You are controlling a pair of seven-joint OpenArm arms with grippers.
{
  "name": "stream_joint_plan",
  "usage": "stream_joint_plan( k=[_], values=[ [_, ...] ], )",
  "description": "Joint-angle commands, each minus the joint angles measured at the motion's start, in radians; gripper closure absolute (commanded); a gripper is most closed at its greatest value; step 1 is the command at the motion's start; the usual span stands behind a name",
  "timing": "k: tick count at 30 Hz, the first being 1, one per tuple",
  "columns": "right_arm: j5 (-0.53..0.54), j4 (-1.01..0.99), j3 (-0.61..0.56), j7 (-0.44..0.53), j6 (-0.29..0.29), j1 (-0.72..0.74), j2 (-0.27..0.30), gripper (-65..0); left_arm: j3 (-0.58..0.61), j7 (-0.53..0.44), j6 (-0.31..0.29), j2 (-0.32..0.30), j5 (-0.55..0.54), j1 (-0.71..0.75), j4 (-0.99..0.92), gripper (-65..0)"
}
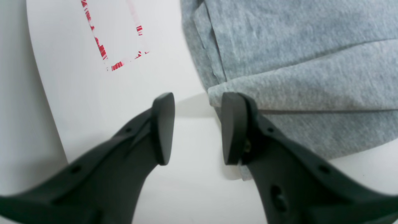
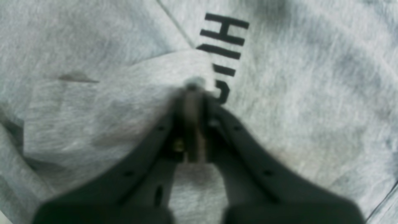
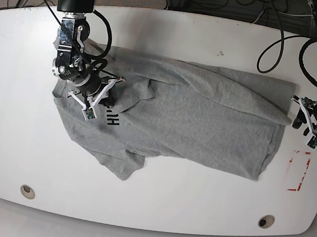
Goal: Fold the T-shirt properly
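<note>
The heather-grey T-shirt (image 3: 202, 122) lies rumpled across the white table, with black letters (image 3: 113, 116) at its left part. In the right wrist view my right gripper (image 2: 193, 88) is shut on a raised fold of the T-shirt (image 2: 93, 102), just beside the black letters (image 2: 224, 40). In the base view the right gripper (image 3: 104, 94) sits over the shirt's left end. My left gripper (image 1: 198, 129) stands open at the shirt's right edge; both fingers hover well above the folded hem of the T-shirt (image 1: 295, 62), and nothing lies between the jaws. The left gripper (image 3: 297, 117) is raised at that edge in the base view.
A red-outlined rectangle (image 3: 299, 171) is marked on the table near the right side, also seen as red marking (image 1: 102, 49) in the left wrist view. Two round holes (image 3: 27, 190) (image 3: 266, 221) sit near the front edge. Cables (image 3: 274, 45) trail at the back right.
</note>
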Motion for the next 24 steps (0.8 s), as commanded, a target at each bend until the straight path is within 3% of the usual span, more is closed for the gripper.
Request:
stream_joint_plan(
  k=[1,12,24],
  values=[
    [0.008,0.024,0.003,0.018,0.004,0.016,0.007,0.0,-0.009,-0.018,0.002,-0.022,-0.005,-0.016,0.014,-21.8],
    [0.006,0.133,0.005,0.015,0.004,0.001,0.012,0.0,-0.007,-0.018,0.002,-0.022,-0.005,-0.016,0.012,-21.8],
    [0.006,0.137,0.011,0.012,0.0,0.041,0.059,0.0,-0.006,-0.018,0.002,-0.022,-0.007,0.006,0.012,-21.8]
  ],
)
